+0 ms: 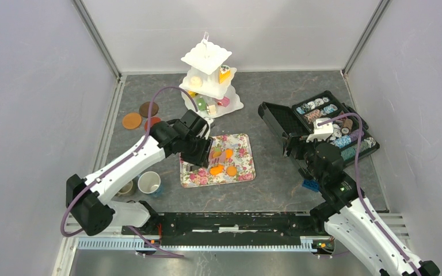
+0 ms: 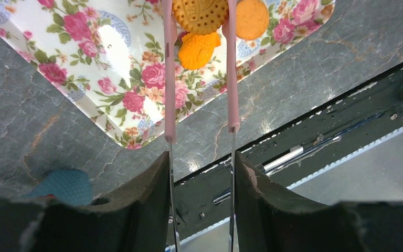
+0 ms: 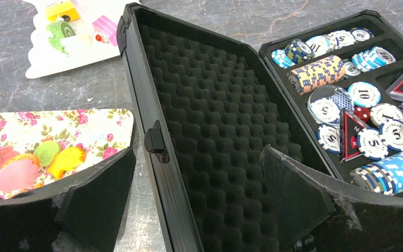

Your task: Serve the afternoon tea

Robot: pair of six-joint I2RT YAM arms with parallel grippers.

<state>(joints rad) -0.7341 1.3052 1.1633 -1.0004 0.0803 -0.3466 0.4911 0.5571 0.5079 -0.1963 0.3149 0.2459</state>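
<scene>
My left gripper (image 2: pixel 202 157) (image 1: pixel 200 154) is shut on a pair of metal tongs (image 2: pixel 170 105) with pink tips, held over the floral tray (image 2: pixel 84 52) (image 1: pixel 245 168). A round tan biscuit (image 2: pixel 199 16) sits between the pink tips, which touch both its sides. An orange cake (image 2: pixel 197 50) and an orange biscuit (image 2: pixel 252 18) lie on the tray beside it. A white tiered stand (image 1: pixel 207 57) at the back holds more small cakes. My right gripper (image 3: pixel 199 178) (image 1: pixel 300 147) is open with nothing in it, above the foam lid of the black case (image 3: pixel 210 105).
Brown and orange saucers (image 1: pixel 131 121) lie at the left, back of the tray. A white cup (image 1: pixel 149 183) and a tan cup (image 1: pixel 126 188) stand near the left arm's base. The open case (image 1: pixel 334 123) holds patterned discs. A blue brick (image 1: pixel 310 185) lies before it.
</scene>
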